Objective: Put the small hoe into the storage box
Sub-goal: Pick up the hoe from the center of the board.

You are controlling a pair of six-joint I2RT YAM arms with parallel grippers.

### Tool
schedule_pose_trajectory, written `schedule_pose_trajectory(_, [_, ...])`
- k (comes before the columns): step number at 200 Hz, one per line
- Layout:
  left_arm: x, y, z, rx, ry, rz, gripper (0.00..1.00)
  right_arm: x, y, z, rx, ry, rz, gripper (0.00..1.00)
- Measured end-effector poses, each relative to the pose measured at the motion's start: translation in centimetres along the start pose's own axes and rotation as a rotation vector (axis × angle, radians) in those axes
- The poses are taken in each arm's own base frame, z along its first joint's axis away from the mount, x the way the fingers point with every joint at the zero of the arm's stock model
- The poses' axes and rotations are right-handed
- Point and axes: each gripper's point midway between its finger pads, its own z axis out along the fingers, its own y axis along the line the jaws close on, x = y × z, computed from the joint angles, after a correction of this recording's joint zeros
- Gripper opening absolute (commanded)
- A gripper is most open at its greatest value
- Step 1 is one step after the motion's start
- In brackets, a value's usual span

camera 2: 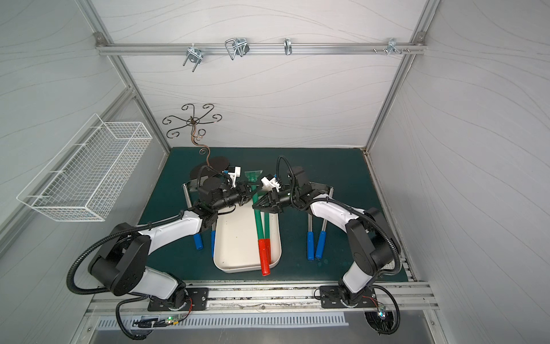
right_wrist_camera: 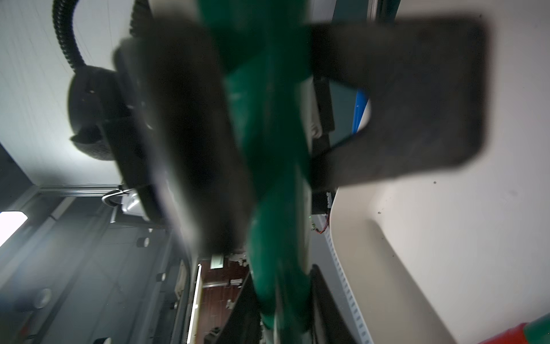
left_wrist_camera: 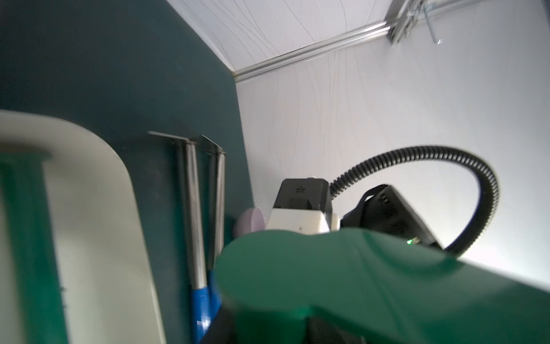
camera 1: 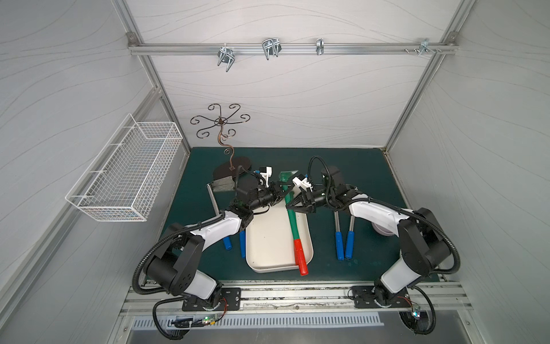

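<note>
Likely light, stiff, slick; best gripped on shaft of hoe [camera 1: 293, 226], now clamped by left end effector [camera 1: 279, 192] and right end effector [camera 1: 290, 206], both shut.

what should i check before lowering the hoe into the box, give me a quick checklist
1. Right tool shut on the small hoe's green shaft: ok.
2. Left tool shut near its blade end: ok.
3. Shaft above the storage box: ok.
4. Its red grip inside the near rim: not ok, it looks past it in both top views.
5. Room in the box beside the other hoe lying there: ok.
</note>
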Motion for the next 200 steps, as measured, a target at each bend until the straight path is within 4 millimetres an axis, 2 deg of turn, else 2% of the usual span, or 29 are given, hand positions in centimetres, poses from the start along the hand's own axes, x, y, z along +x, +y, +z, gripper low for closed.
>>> schedule_pose_trajectory(7, [0.0,0.1,0.0,-0.005,0.001,-0.009,0.0,0.0,0.0,0.1,0.007,-0.004,-0.006,0.01])
schedule_pose_trajectory(67, [-0.2,0.3,-0.9,-0.067,-0.028,0.009,0.0,-0.4,-0.1,0.4,0.048,-0.016,-0.036,0.09])
schedule_pose_trajectory(94, [-0.4,0.6,-1.3,-0.1,-0.042,0.008,0.0,-0.6,-0.4,0.4,0.063,-0.028,-0.034,0.22])
schedule_pose_trajectory(118, [-0.8,0.7,-2.0,-0.157,-0.068,0.015,0.0,-0.5,-0.2,0.3,0.075,-0.038,-0.045,0.27])
schedule_pose_trajectory(136, [-1.1,-0.4,-2.8,-0.201,-0.083,0.056,0.0,-0.7,0.4,-0.2,0.102,-0.061,-0.047,0.3])
schedule_pose_trajectory(163, [-2.4,-2.0,-4.6,-0.316,-0.123,0.14,0.0,-2.3,1.9,-2.3,0.201,-0.148,-0.06,0.33])
schedule_pose_trajectory(186, [-3.0,-0.1,-7.1,-0.521,-0.123,0.181,0.0,-5.3,1.7,-7.2,0.391,-0.329,-0.054,0.37])
schedule_pose_trajectory(200, [-3.0,1.7,-8.4,-0.652,-0.108,0.18,0.0,-5.9,0.9,-9.6,0.503,-0.401,-0.043,0.38])
